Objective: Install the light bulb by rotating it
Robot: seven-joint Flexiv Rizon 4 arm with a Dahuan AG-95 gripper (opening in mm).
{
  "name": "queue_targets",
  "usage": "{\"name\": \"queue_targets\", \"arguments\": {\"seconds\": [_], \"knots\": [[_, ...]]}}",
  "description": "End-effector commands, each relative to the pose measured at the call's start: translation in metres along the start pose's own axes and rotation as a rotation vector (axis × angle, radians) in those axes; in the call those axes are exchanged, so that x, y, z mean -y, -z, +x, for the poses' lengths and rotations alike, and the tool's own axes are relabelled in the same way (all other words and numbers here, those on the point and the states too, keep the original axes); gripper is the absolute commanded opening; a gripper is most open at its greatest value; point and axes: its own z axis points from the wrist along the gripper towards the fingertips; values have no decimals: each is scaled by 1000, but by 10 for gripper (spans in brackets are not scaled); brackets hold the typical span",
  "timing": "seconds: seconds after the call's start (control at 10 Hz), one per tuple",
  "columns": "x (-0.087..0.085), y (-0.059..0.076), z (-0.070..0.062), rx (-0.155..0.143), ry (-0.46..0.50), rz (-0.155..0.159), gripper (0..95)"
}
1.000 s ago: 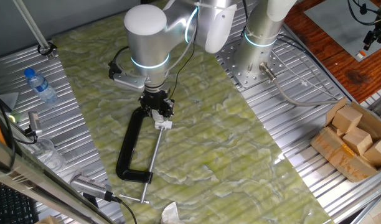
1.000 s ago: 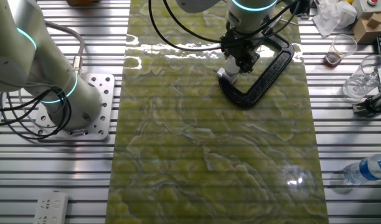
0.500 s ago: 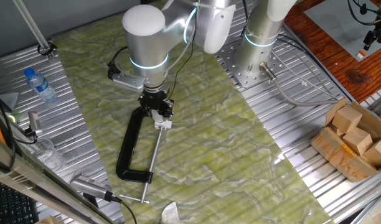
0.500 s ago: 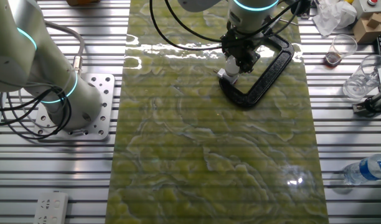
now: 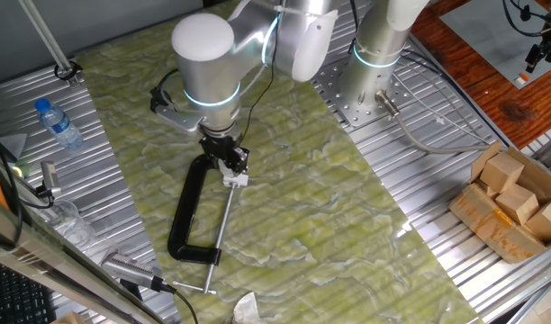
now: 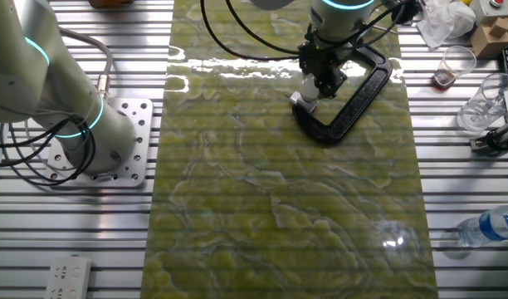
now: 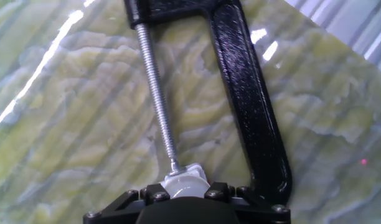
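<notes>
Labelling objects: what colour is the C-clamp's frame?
Black C-clamp, clearest in the hand view.

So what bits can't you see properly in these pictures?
- The light bulb: in the hand view only its top shows; the gripper body covers the rest.
- The gripper's fingertips: small and dark in both fixed views, so just how they meet the bulb is unclear.
- What the bulb screws into: too small in the fixed views, only a white block.
- The black C-clamp: its top is cut off by the hand view's edge.
</notes>
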Motion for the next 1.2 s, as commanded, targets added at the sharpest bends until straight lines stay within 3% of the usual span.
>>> {"name": "queue_targets", "arguments": {"seconds": [0.1, 0.5, 0.8, 1.0, 1.1, 1.2], "knots": [[0, 0, 1, 1, -349, 11, 0], [0, 0, 1, 3, -570, 1, 0], [0, 0, 1, -2, -569, 2, 0], [0, 0, 1, -12, -490, 24, 0], [0, 0, 1, -15, -458, 28, 380], [0, 0, 1, -18, -385, 40, 380]]}}
